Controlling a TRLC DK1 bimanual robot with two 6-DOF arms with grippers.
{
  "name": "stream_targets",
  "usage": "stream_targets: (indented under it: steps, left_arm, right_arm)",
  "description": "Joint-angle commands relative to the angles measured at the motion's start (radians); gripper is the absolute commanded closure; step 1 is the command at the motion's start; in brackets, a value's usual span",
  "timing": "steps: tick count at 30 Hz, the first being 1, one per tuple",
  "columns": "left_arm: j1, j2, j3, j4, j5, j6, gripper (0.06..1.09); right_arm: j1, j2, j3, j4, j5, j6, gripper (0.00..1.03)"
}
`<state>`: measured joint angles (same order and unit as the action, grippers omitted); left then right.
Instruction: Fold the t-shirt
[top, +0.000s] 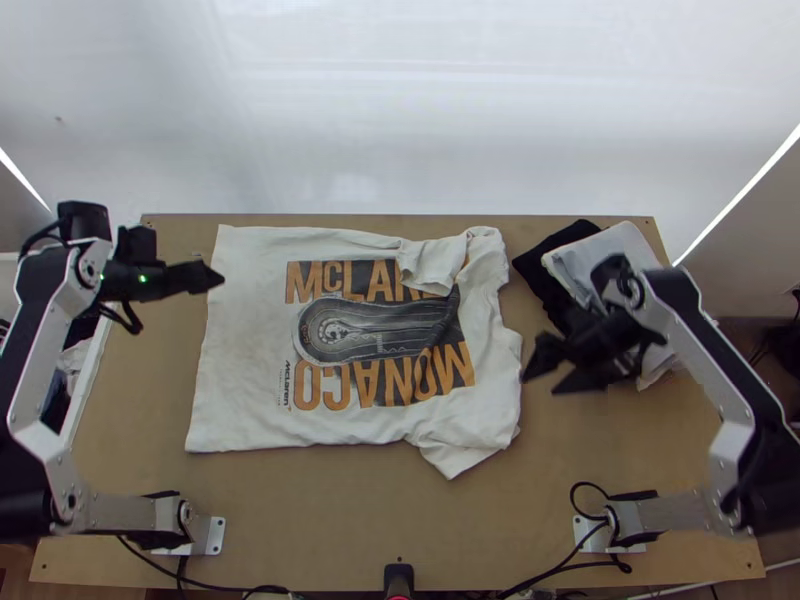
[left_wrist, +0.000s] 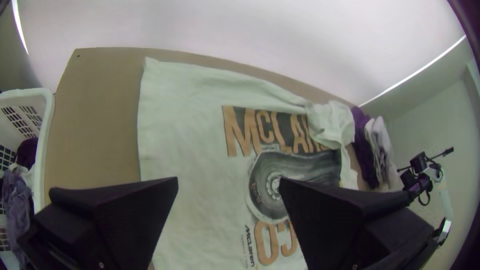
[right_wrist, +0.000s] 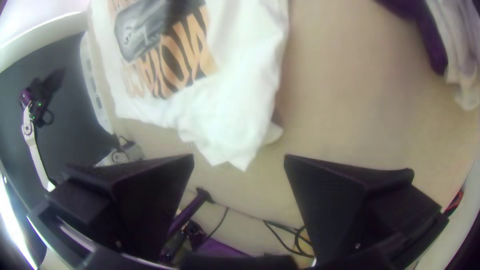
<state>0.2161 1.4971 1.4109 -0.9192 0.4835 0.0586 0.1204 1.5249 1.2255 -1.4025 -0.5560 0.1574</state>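
Note:
The white t-shirt lies spread, print up, its hem toward the left and its far sleeve flopped over the print; the near sleeve is rumpled. My left gripper hangs by the shirt's left edge; in the left wrist view the left gripper is open above the shirt. Just right of the shirt's collar end is my right gripper, fingers apart. From the right wrist view, the right gripper stands open and empty near the rumpled near sleeve.
Folded dark and white clothes are stacked at the table's far right, beneath the right arm. A white basket holding clothes stands off the left edge. Bare wood runs along the near side.

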Motion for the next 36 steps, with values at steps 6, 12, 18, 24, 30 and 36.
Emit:
stream_targets:
  steps: [6,12,18,24,30,36]
  left_arm:
    - [-0.054,-0.189,-0.119,-0.046,-0.048,0.058,0.11]
    - [-0.034,-0.230,-0.122,-0.053,-0.054,0.058,0.11]
    - [-0.007,-0.256,-0.119,-0.067,-0.056,0.063,0.11]
    - [-0.011,-0.271,-0.115,-0.076,-0.056,0.058,0.11]
    - [-0.012,-0.276,-0.099,-0.118,-0.063,0.064,0.11]
    - [-0.011,-0.268,-0.118,-0.193,-0.103,0.133,0.11]
  right_arm:
    - [0.064,-0.039,-0.377,0.185,-0.055,-0.064,0.50]
    - [0.065,0.044,-0.366,0.309,-0.065,-0.091,0.50]
    - [0.051,0.054,-0.314,0.327,-0.055,-0.091,0.50]
    - [0.079,0.043,-0.314,0.347,-0.047,-0.082,0.50]
    - [0.120,-0.002,-0.336,0.329,-0.044,-0.041,0.68]
    - [0.148,-0.011,-0.337,0.341,-0.045,-0.025,0.68]
